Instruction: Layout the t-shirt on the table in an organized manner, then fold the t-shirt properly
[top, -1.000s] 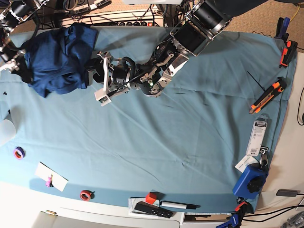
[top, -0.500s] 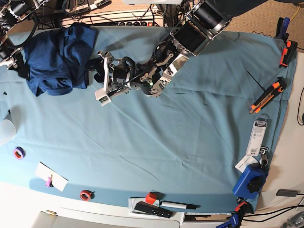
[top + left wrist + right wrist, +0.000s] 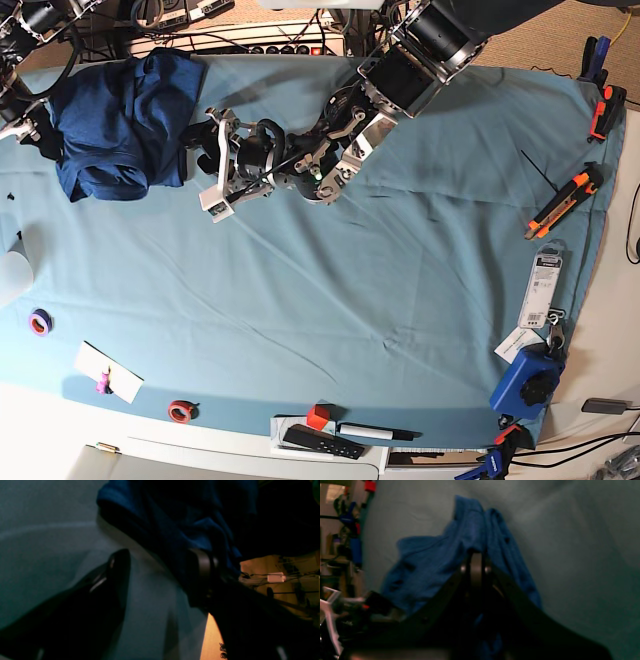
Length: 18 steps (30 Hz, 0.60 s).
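T-shirt [image 3: 118, 115] bunched at far left corner of table [image 3: 400, 290]. Right gripper [image 3: 476, 566] jaws clamped on t-shirt fold. Left gripper [image 3: 190, 155] jaws spread apart at t-shirt's right edge, one finger [image 3: 203, 567] against fabric.

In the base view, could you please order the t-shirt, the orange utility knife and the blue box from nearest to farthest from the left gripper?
From the left gripper:
1. t-shirt, right beside it, at the table's far left corner.
2. orange utility knife, across the table near the right edge.
3. blue box, at the near right corner, farthest.
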Available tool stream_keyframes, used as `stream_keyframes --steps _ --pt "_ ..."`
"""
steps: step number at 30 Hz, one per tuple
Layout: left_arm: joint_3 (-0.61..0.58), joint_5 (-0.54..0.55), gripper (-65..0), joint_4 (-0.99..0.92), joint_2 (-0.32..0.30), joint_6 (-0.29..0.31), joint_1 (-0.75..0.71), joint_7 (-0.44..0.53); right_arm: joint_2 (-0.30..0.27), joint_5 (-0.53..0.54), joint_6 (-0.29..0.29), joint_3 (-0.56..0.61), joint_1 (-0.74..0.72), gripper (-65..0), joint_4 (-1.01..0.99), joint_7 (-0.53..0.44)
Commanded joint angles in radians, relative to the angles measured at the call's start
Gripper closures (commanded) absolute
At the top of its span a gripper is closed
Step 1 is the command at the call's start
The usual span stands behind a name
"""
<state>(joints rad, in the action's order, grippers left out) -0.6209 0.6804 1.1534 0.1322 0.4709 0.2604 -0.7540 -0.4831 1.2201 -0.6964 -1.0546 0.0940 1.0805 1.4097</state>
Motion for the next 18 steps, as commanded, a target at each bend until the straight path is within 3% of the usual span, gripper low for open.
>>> stream_keyframes --steps 1,3,5,12,15,18 --pt "0.001 0.018 -34.3 0.016 0.025 0.011 0.016 0.020 -0.038 0.050 -0.002 -0.007 -0.006 -2.3 0.018 -0.013" --pt "0.001 0.009 -34.3 0.016 0.025 0.011 0.017 0.018 -0.054 0.095 -0.002 -0.007 -0.006 -15.1 0.018 -0.013" --pt "0.001 -0.014 -34.3 0.016 0.025 0.011 0.017 0.018 -0.080 0.124 -0.002 -0.007 -0.006 -21.8 0.018 -0.013" --pt "0.001 -0.022 -34.3 0.016 0.025 -0.011 0.016 -0.015 -0.183 0.130 -0.002 -0.009 -0.006 -22.0 0.018 -0.013" --pt "0.001 -0.010 -34.3 0.016 0.025 -0.007 0.016 -0.028 -0.187 0.135 -0.002 -0.008 -0.006 -22.0 0.018 -0.013" --pt "0.002 -0.012 -34.3 0.016 0.025 -0.007 0.017 -0.031 -0.172 0.251 -0.002 -0.009 -0.005 -21.9 0.018 -0.013"
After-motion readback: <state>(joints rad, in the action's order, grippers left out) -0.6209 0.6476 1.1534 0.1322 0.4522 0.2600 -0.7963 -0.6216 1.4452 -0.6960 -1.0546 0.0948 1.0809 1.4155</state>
